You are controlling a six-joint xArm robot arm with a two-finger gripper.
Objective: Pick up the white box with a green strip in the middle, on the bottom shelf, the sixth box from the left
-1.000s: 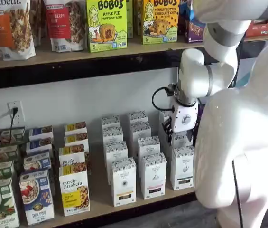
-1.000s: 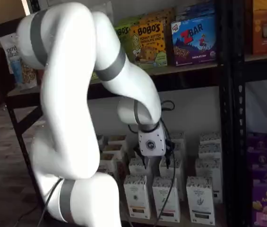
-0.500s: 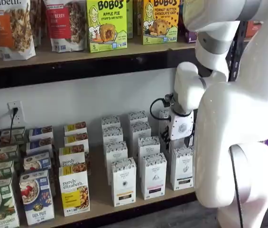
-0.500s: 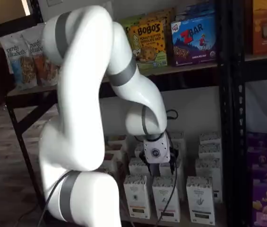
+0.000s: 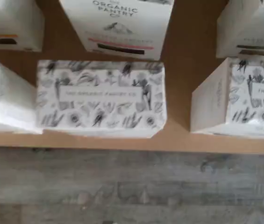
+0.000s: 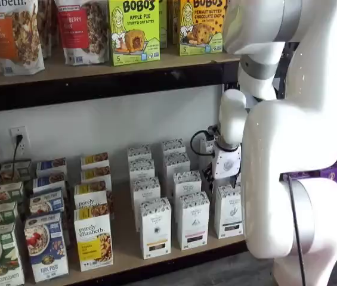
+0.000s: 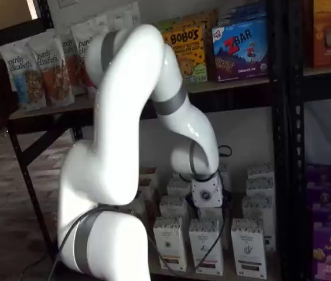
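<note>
Hovering above the tall white speckle-topped carton (image 6: 229, 211), the claw (image 6: 215, 176) stands wide and empty. Look-alike white cartons (image 6: 192, 220) just beside that carton could invite a wrong grab.

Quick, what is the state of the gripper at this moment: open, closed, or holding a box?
Gripper: open, with nothing held.

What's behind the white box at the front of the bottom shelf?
More speckled-top cartons in a row behind the white box; the arm and tool cover the rear ones.
</note>
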